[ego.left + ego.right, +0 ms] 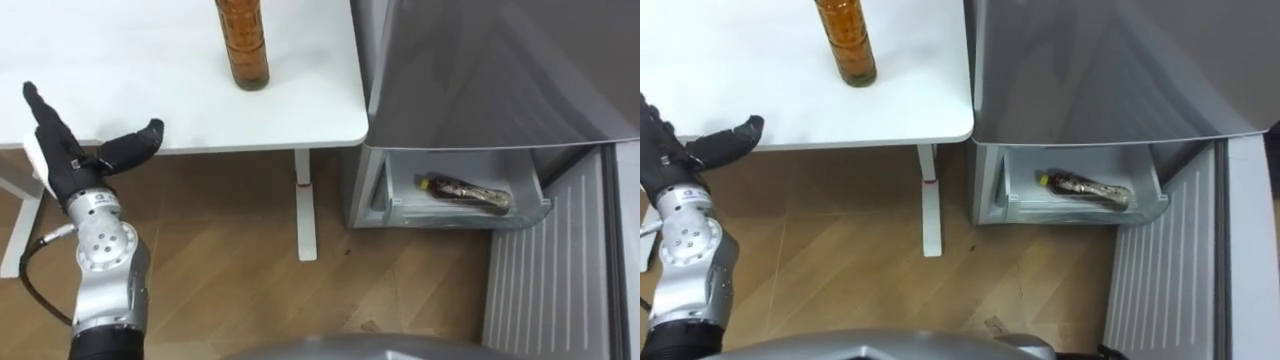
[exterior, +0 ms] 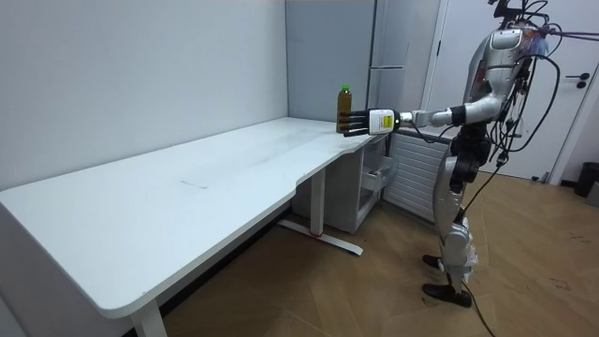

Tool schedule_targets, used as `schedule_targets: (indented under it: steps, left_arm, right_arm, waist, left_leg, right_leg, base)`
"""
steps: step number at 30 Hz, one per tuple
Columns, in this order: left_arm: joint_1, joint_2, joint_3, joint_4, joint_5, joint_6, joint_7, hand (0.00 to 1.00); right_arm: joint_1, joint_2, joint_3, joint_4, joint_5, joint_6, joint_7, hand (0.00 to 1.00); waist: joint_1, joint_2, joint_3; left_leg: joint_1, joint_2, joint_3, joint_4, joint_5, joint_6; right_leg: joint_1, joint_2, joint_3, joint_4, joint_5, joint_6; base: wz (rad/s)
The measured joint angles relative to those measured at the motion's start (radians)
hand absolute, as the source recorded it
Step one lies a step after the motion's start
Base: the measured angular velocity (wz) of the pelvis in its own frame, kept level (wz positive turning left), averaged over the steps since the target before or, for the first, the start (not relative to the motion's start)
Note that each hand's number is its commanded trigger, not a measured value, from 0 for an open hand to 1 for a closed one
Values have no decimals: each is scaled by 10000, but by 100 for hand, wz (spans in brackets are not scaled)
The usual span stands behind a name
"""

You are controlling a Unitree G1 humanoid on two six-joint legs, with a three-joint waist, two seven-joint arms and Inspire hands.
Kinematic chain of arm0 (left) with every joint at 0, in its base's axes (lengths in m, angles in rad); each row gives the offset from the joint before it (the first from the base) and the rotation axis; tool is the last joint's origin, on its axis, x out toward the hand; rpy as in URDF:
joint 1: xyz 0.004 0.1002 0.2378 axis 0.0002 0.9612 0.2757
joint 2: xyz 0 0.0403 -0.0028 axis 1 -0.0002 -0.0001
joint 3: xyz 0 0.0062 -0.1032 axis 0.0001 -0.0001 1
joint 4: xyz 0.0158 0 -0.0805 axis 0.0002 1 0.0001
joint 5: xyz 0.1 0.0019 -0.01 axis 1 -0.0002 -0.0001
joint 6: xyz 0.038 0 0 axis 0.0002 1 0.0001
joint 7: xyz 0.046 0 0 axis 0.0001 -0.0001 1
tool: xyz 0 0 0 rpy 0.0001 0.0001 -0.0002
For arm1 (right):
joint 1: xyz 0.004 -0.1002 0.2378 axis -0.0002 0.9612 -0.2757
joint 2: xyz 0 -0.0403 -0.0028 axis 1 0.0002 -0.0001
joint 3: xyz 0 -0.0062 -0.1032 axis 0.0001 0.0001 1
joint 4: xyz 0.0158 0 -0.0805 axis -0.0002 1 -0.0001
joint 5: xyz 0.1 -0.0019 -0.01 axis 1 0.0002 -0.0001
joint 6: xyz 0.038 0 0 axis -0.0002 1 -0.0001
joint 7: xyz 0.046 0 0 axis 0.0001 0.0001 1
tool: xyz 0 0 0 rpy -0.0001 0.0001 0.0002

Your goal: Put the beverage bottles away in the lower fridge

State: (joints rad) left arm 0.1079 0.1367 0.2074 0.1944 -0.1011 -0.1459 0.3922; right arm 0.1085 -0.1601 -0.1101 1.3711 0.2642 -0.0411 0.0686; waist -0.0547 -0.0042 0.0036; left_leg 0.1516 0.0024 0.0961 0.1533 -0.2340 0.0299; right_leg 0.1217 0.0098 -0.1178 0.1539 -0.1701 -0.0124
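An amber drink bottle (image 1: 242, 45) stands upright on the white table (image 1: 150, 90), near its right end. My left hand (image 1: 70, 160) hovers over the table's near edge, to the left of the bottle and apart from it. It is open, with straight fingers and the thumb spread, and holds nothing. A second dark drink bottle (image 1: 465, 192) lies on its side in the pulled-out lower fridge drawer (image 1: 460, 218). In the room view I stand by the fridge with the left hand (image 2: 370, 123) stretched toward the bottle (image 2: 343, 108).
The grey fridge (image 1: 480, 70) stands right of the table's end. Its lower door (image 1: 560, 270) hangs open at the right. A white table leg (image 1: 305, 210) stands on the wooden floor under the table, near its right end.
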Motion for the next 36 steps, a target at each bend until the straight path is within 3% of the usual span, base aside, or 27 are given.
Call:
schedule_targets:
  steps: [3, 7, 12, 15, 19, 24, 26, 30, 36]
  left_arm:
    - [-127, 6, -57, -26, 32, 0, -206, 0]
    - [-342, 5, -184, -23, 12, 16, -625, 0]
    - [-482, 189, -513, -8, -37, 48, -791, 0]
    - [-709, 490, -550, -20, -272, 312, -1060, 0]
    - [-1453, 947, -521, -3, -914, 439, -1655, 0]
    - [-1981, 1135, -444, 239, -2251, 833, -2124, 0]
    - [-2115, 1140, -441, 237, -2663, 1167, -2313, 0]
    - [-2394, 1243, -418, 289, -2867, 1488, -2675, 0]
    - [-2916, 1412, 212, 639, -4084, 2308, -3085, 0]
  right_arm:
    - [-14, 2, -11, -3, -6, -11, 8, 0]
    - [-92, 1, -91, -3, -3, -14, 89, 0]
    - [-74, -5, -115, -1, 55, -6, 80, 0]
    - [-110, -67, -226, -5, -37, 8, 99, 0]
    - [-64, -76, -349, -47, -134, 138, 92, 0]
    - [65, -112, -821, -94, -505, 255, 78, 0]
    - [102, -172, -887, -93, -701, 475, 104, 0]
    - [149, -242, -928, -59, -1230, 842, 129, 0]
    - [265, -321, -1301, -101, -2007, 1470, 85, 0]
  waist:
    - [-93, 24, 9]
    - [-263, 77, 85]
    - [-393, 153, 118]
    - [-525, 232, 118]
    - [-551, 296, 105]
    - [-811, 378, 61]
    - [-896, 413, 39]
    - [-1054, 429, 37]
    - [-1082, 459, 19]
  left_leg:
    - [11, -6, -85, 26, 0, 0]
    - [14, 3, -151, 48, 0, -1]
    - [1, 30, -153, -16, -8, -15]
    - [-45, 32, -155, 35, -7, -18]
    - [-15, 14, -153, 79, -6, -16]
    - [21, 36, 10, 72, -6, -15]
    - [17, 47, 84, 77, -6, -15]
    - [51, 74, 126, 83, -7, -15]
    - [207, 78, 433, -9, -6, -15]
  right_leg:
    - [25, 13, 18, -3, 2, -4]
    - [19, 35, 59, -2, 20, -34]
    - [-17, 81, 102, -3, 38, -62]
    - [-70, 91, 174, 6, 41, -68]
    - [-88, 98, 340, 39, 42, -68]
    - [-147, 96, 358, 149, 41, -67]
    - [-177, 101, 404, 168, 42, -68]
    - [-182, 106, 452, 225, 46, -76]
    - [-253, 190, 866, 340, 47, -79]
  base:
    - [0]
    - [-3]
    - [-1]
    - [-4]
    - [-11]
    - [-5]
    - [-7]
    - [-3]
    - [-17]
